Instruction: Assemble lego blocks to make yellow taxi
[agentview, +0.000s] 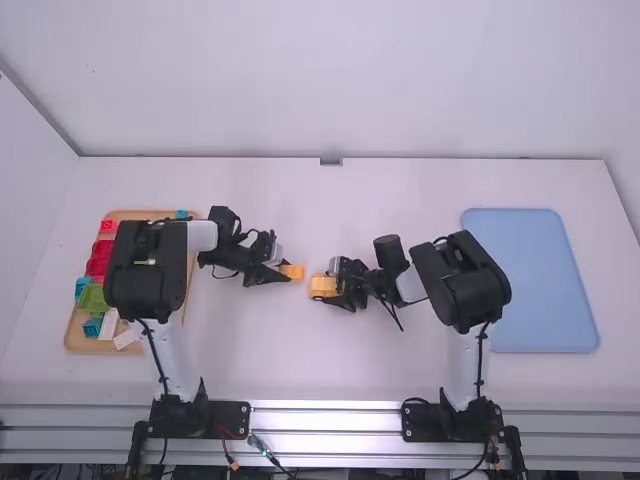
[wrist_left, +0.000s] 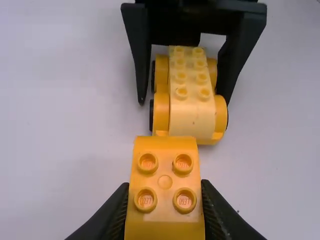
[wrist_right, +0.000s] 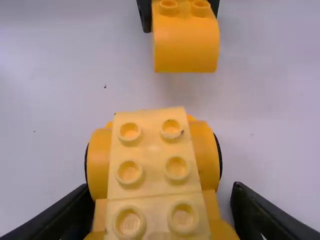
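Note:
My left gripper is shut on an orange-yellow curved block left of the table's middle. In the left wrist view the gripper pinches the four-stud block by its sides. Just right of it, my right gripper stands around the yellow car base. Seen in the right wrist view, the gripper is open, its fingers either side of the car base, with a gap at one side. Studs face up on the pale top. The block and the base are apart in the right wrist view.
At the far left a wooden tray holds red, green, blue and white blocks, partly under the left arm. A blue tray lies on the right, beyond the right arm.

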